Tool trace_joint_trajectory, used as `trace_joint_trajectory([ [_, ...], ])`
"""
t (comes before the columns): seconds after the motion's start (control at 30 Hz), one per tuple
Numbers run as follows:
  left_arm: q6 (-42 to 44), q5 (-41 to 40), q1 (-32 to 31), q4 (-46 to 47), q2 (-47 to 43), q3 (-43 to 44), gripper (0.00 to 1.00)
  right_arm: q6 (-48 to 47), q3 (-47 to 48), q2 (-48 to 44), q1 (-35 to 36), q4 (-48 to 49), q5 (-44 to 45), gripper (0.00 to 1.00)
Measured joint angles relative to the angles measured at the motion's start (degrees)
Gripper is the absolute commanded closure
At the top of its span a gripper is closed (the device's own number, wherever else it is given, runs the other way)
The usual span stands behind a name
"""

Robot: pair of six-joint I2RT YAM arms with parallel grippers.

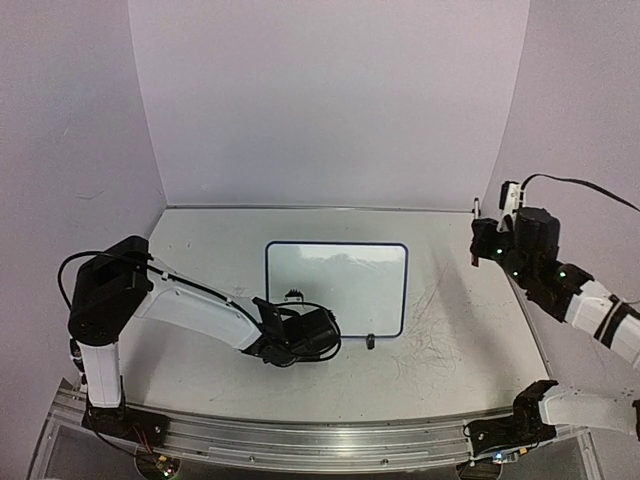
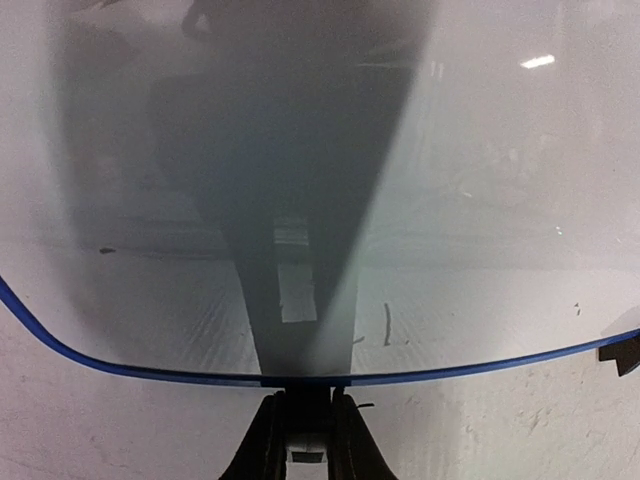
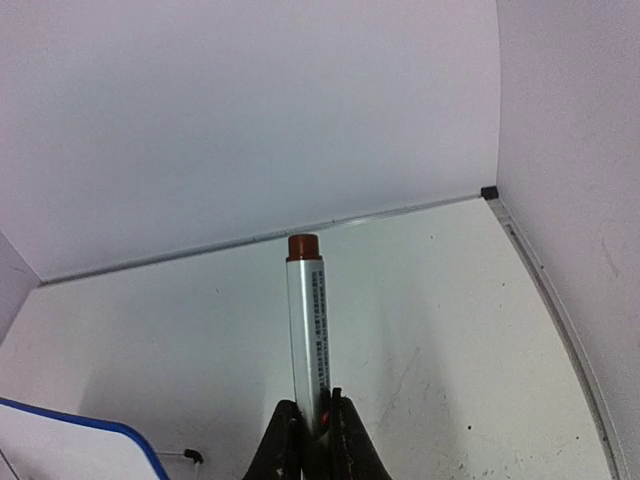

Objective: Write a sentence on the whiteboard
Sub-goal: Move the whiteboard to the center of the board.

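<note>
Whiteboard is lying flat in the middle of the worktop. Left end effector is sitting at the board's near blue edge with its jaws almost together; whether it is gripping anything cannot be told. Right end effector is hanging raised off to the right, well apart from the board, pinching a brown-capped marker around its middle.

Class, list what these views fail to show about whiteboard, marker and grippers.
Writing on whiteboard: top view, too small; left wrist view, shadowed.
Near end of marker: right wrist view, behind fingers of right gripper.
Whether left gripper pinches anything: left wrist view, gap too dark.
</note>
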Motion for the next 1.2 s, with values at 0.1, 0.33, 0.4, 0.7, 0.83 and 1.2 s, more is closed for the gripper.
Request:
trace_joint_trajectory([
  [0.1, -0.87, -0.48, -0.41, -0.71, 2.74, 3.67, 1.00, 0.00, -0.03, -7.16, 0.00, -1.46, 0.29, 1.00],
  [0.33, -4.83, -2.02, -1.11, -2.32, 7.11, 9.79, 1.00, 0.21, 0.70, -11.31, 0.00, -7.41, -3.94, 1.00],
  [0.4, -5.94, -2.60, -1.35, -2.54, 8.00, 11.05, 1.00, 0.42, 0.98, -11.65, 0.00, -9.03, -5.49, 1.00],
  [0.7, -6.68, -2.67, -2.68, -0.73, 15.37, 21.53, 1.00, 2.34, 1.96, -14.28, 0.00, -11.29, -12.76, 1.00],
  [0.83, -6.72, -2.34, -3.46, 0.08, 17.95, 25.38, 1.00, 3.02, 1.95, -14.56, 0.00, -11.60, -15.18, 1.00],
  [1.2, -7.34, -4.59, -4.90, -4.63, 21.10, 31.00, 0.77, 3.43, 1.56, -14.80, 0.00, -12.33, -17.67, 1.00],
])
